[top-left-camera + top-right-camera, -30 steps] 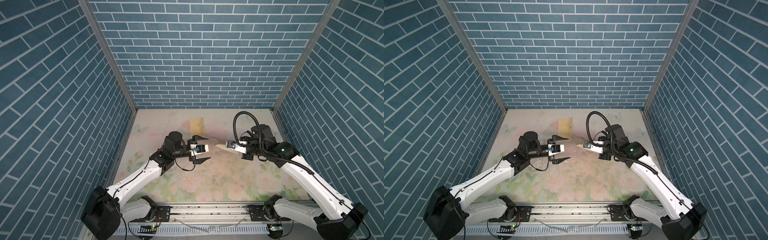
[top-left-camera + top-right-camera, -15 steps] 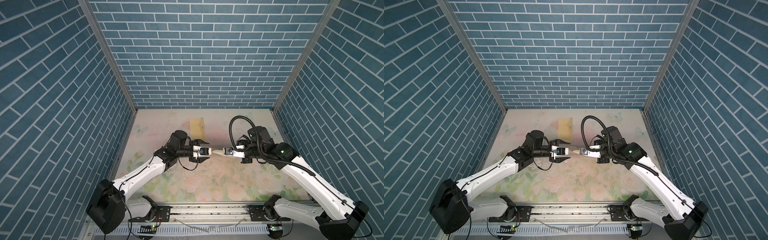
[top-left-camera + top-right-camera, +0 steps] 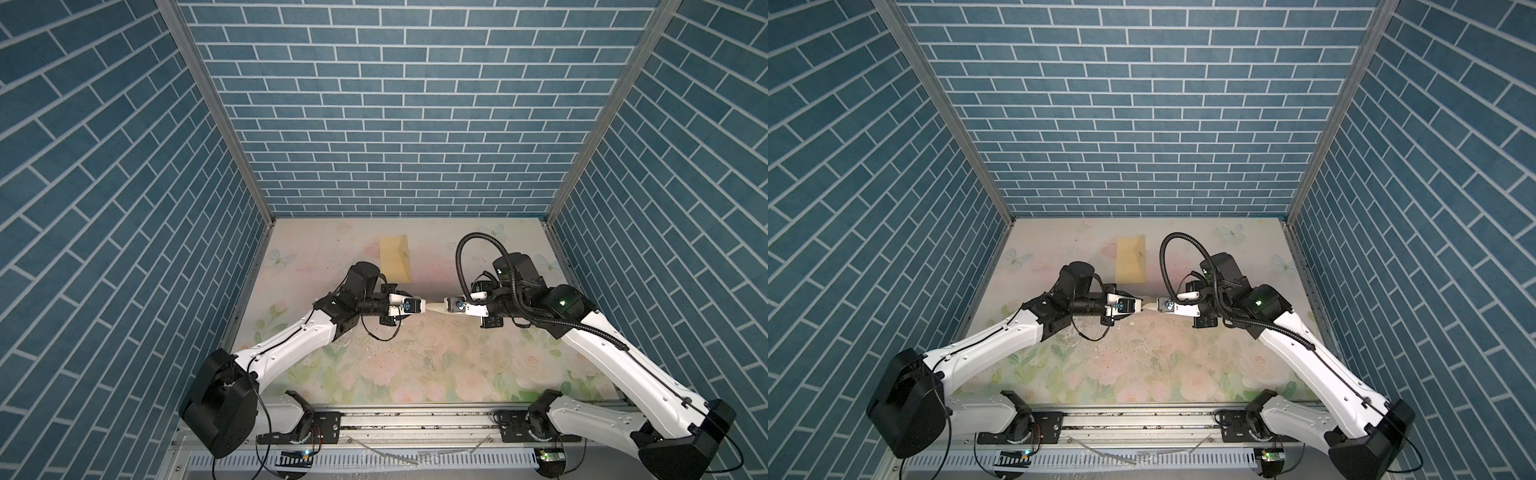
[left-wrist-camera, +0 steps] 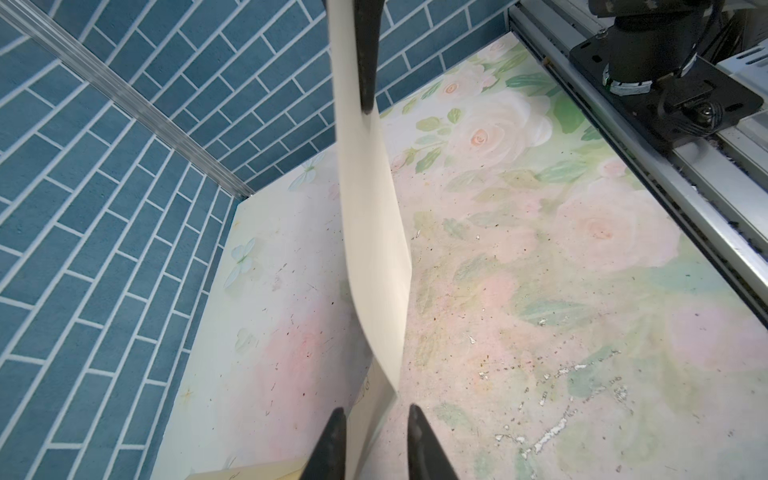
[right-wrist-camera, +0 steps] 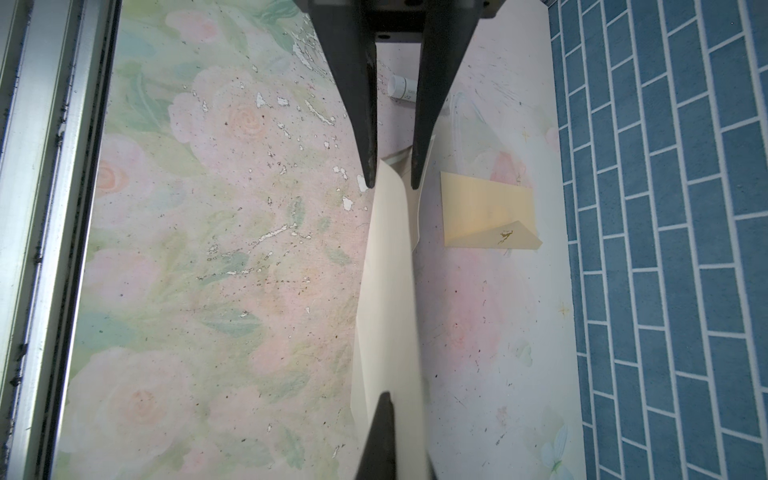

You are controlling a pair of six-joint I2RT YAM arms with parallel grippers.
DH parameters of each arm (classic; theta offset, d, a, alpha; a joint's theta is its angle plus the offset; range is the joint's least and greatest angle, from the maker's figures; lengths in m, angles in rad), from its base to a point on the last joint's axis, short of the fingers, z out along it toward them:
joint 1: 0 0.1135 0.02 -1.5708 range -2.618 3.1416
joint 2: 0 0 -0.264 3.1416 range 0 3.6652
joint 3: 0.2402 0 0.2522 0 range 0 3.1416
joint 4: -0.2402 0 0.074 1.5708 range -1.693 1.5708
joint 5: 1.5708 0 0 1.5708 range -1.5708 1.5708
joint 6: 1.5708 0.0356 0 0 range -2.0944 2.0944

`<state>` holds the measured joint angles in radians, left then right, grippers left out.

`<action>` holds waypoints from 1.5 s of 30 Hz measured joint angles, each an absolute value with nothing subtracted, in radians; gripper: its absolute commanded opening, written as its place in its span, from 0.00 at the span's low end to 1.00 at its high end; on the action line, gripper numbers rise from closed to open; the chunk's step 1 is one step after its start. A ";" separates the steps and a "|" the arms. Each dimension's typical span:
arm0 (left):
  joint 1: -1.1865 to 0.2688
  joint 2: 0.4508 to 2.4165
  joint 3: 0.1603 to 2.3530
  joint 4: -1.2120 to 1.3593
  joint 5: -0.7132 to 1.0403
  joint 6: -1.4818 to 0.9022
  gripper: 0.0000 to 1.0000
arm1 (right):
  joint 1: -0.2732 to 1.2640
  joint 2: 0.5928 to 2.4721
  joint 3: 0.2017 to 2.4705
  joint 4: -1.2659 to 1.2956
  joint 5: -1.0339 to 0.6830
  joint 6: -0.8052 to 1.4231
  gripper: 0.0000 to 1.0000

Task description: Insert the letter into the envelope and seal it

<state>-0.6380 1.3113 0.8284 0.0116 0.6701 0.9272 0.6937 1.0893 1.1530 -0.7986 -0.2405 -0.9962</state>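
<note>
- Step in hand, by your reading: the letter (image 5: 390,291) hung in mid-air between both grippers for a fold or regrip. It sat near the envelope (image 5: 486,212), on its robot side, not touching.
- Your right gripper (image 5: 386,405) was clamped on one end.
- Your left gripper (image 4: 376,415) stood narrow around the other end; whether it pinched, you couldn't tell.
- The envelope lay flat with its flap seemingly down, so the next move likely needed that flap lifted.

One letter (image 5: 390,291), single sheet. One envelope (image 3: 392,262), pale yellow, with one dark mark on its flap. Two grippers: one left gripper (image 3: 424,307), one right gripper (image 3: 444,306). One small white tube (image 5: 401,88). One floral table (image 3: 415,374). Three blue brick walls (image 3: 395,104). One metal rail (image 3: 415,419) along the front. One black ribbed hose (image 3: 478,243).
</note>
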 measured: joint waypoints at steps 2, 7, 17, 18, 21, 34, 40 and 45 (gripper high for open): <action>-0.641 1.317 0.828 0.013 0.671 0.927 0.15 | 0.694 1.090 1.153 -0.797 -0.241 -0.996 0.00; -0.647 1.324 0.825 0.021 0.672 0.922 0.02 | 0.694 1.090 1.153 -0.785 -0.240 -0.996 0.00; -0.648 1.317 0.757 0.111 0.701 0.880 0.00 | 0.694 1.088 1.151 -0.697 -0.216 -0.983 0.31; -0.649 1.312 0.746 0.124 0.704 0.873 0.00 | 0.694 1.086 1.151 -0.681 -0.208 -0.978 0.34; -0.649 1.290 0.709 0.180 0.715 0.838 0.00 | 0.694 1.074 1.148 -0.633 -0.181 -0.968 0.44; -0.651 1.217 0.532 0.586 0.728 0.509 0.00 | 0.695 0.828 1.014 -0.387 -0.199 -0.841 0.80; -0.654 1.185 0.527 0.634 0.701 0.424 0.00 | 0.695 0.778 0.953 -0.348 -0.252 -0.788 0.80; -0.657 1.176 0.527 0.648 0.691 0.390 0.00 | 0.699 0.805 0.921 -0.347 -0.287 -0.761 0.78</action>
